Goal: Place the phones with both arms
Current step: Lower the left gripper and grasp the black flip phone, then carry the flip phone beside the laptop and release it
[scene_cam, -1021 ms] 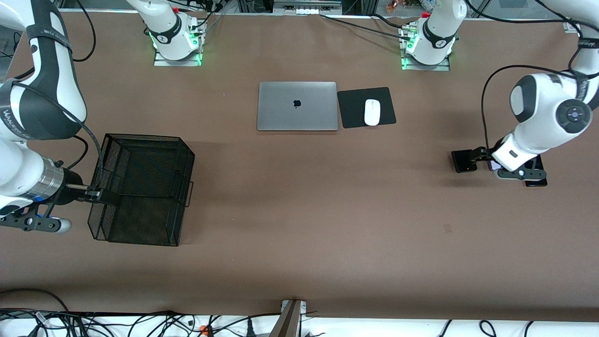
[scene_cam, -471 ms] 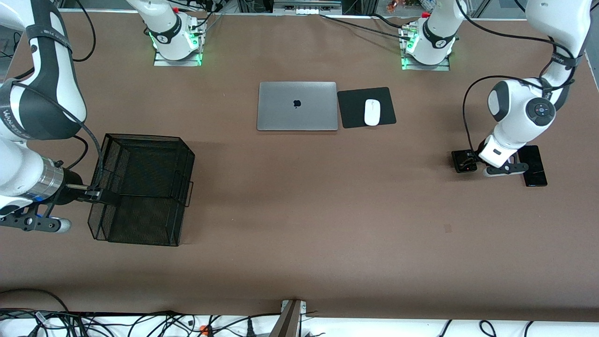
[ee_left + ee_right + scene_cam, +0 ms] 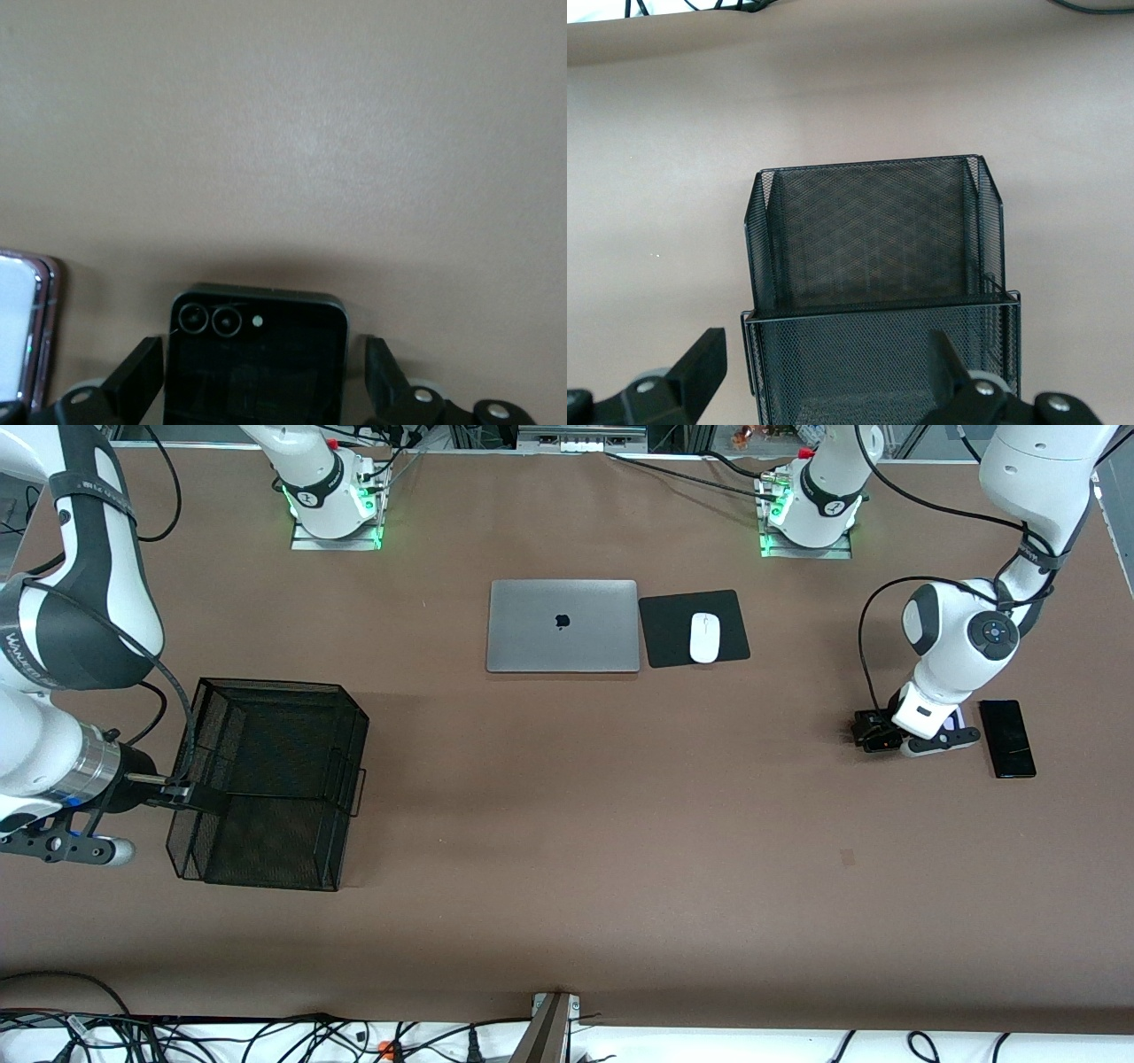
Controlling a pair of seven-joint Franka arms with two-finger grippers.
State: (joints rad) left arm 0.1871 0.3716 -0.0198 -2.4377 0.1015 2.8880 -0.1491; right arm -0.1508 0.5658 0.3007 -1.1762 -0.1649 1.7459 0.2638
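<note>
Phones are lying at the left arm's end of the table: small black phone (image 3: pixel 255 359), pale phone (image 3: pixel 25 328) beside it, long black phone (image 3: pixel 1006 737) beyond that. Left gripper (image 3: pixel 266 390) is straddling the small black phone, jaws apart. Right gripper (image 3: pixel 833 390) is hanging over the mesh basket (image 3: pixel 873 292), jaws apart.

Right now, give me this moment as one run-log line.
left end effector: open, straddling small black phone | right end effector: open, over mesh basket, waiting | lavender phone, slim black phone: on table
</note>
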